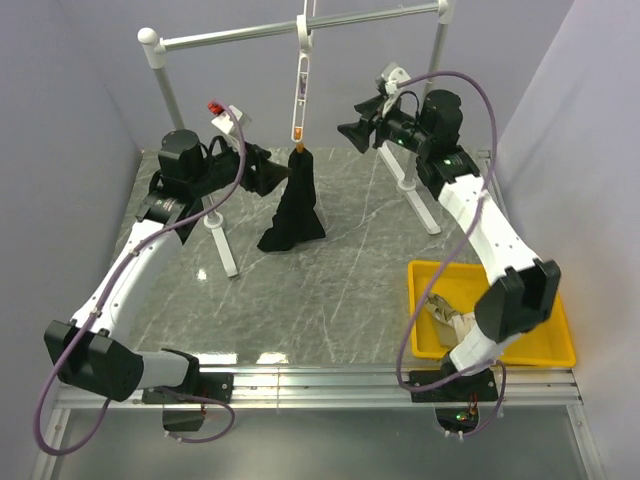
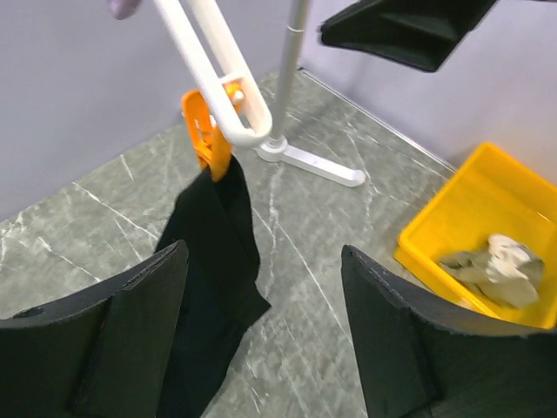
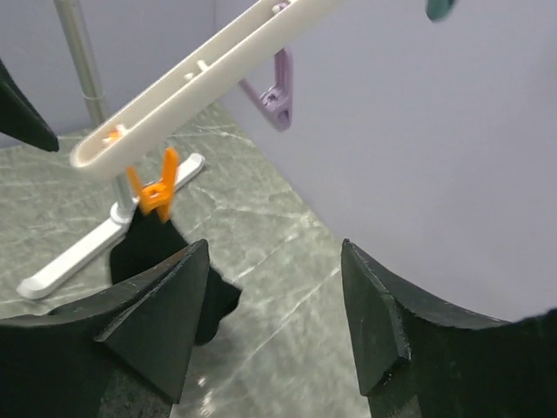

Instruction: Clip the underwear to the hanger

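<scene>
Matt black cloth underwear, glossy white plastic hanger, polished marble-look table

Bright, even, diffuse light; soft shadows; faint glare on surface behind left hand; wrist views soft up close.

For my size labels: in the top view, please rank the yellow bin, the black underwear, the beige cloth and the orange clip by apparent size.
Largest to smallest:
1. yellow bin
2. black underwear
3. beige cloth
4. orange clip
The bin sits nearer the camera, which may enlarge it somewhat, but its lead looks clear.
</scene>
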